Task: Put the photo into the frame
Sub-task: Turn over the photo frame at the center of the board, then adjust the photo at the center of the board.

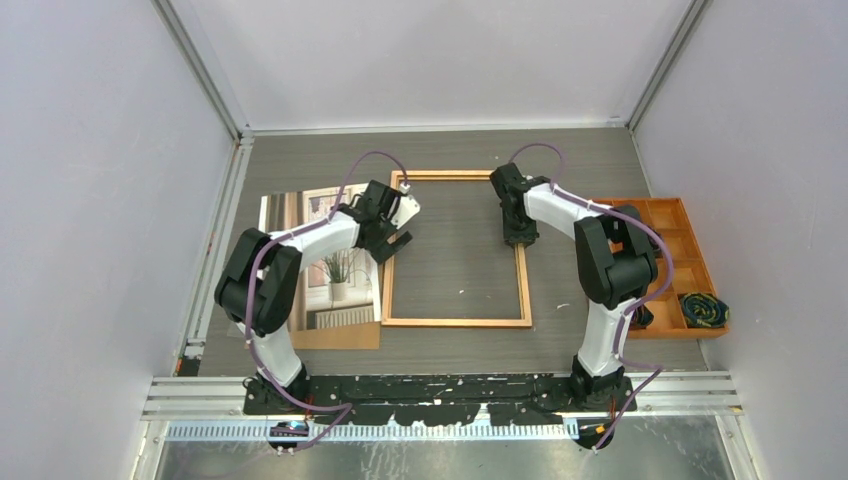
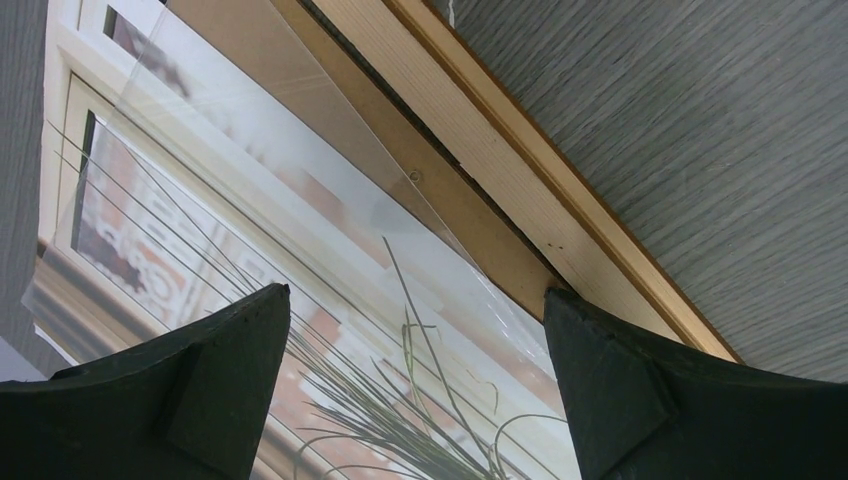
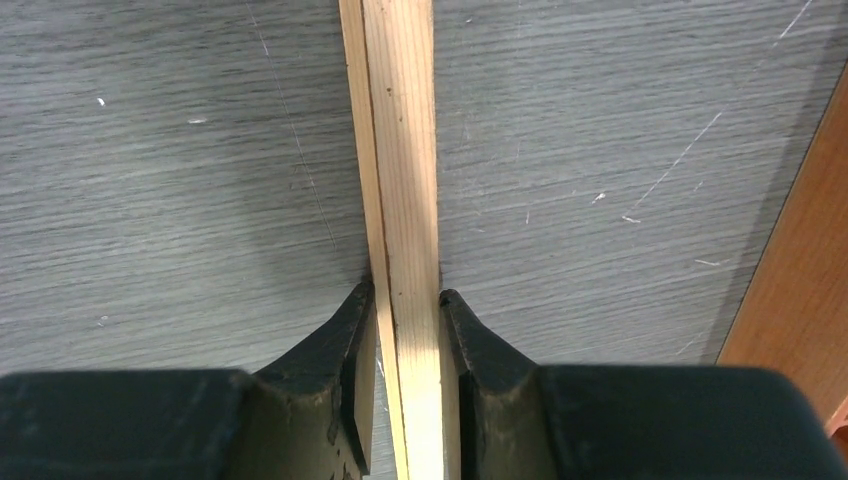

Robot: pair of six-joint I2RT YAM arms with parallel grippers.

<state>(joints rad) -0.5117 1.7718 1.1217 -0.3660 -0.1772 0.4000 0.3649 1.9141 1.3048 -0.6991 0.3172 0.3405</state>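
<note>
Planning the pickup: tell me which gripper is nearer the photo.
Left. The left gripper hovers open over the photo, beside the frame; the right gripper grips the frame's opposite rail.

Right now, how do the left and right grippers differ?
Jaws: the left gripper is wide open; the right gripper is nearly closed.
Load: the left gripper holds nothing; the right gripper pinches the frame by its right rail.
Place: the left gripper is over the photo, beside the frame's left rail; the right gripper is on the opposite rail.
Shared: both are at the frame's far half.
</note>
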